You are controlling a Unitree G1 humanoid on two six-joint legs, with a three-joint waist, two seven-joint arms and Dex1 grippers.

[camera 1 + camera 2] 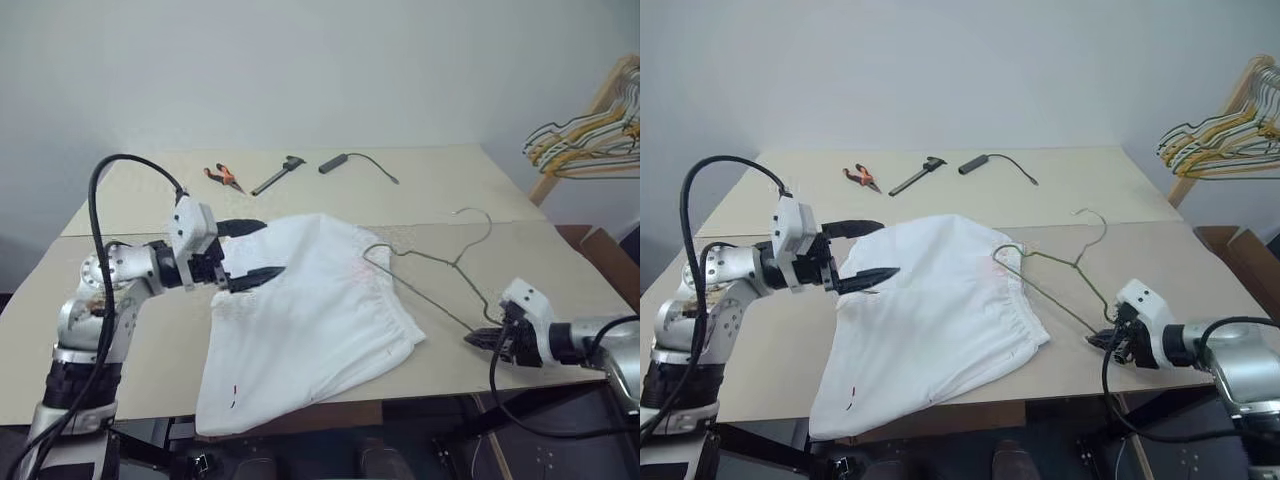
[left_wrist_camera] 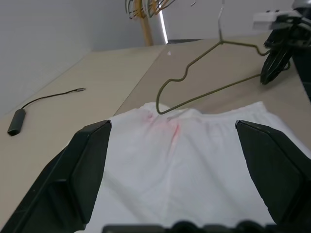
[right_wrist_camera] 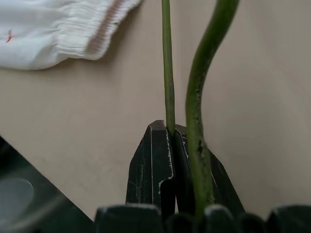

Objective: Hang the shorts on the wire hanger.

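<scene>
One shorts (image 1: 310, 310), one wire hanger (image 1: 440, 270), one pliers (image 1: 224, 177), one cable (image 1: 358, 163)

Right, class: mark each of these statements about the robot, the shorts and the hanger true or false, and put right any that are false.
1. The right tool is shut on the wire hanger. True.
2. The left tool grips the shorts. False: its fingers are spread open above the cloth.
3. The shorts hang fully on the hanger. False: they lie on the table, with one end of the hanger at their waistband.
4. Orange-handled pliers lie at the far side of the table. True.
5. The wire hanger is bright red. False: it is dull olive-grey.
</scene>
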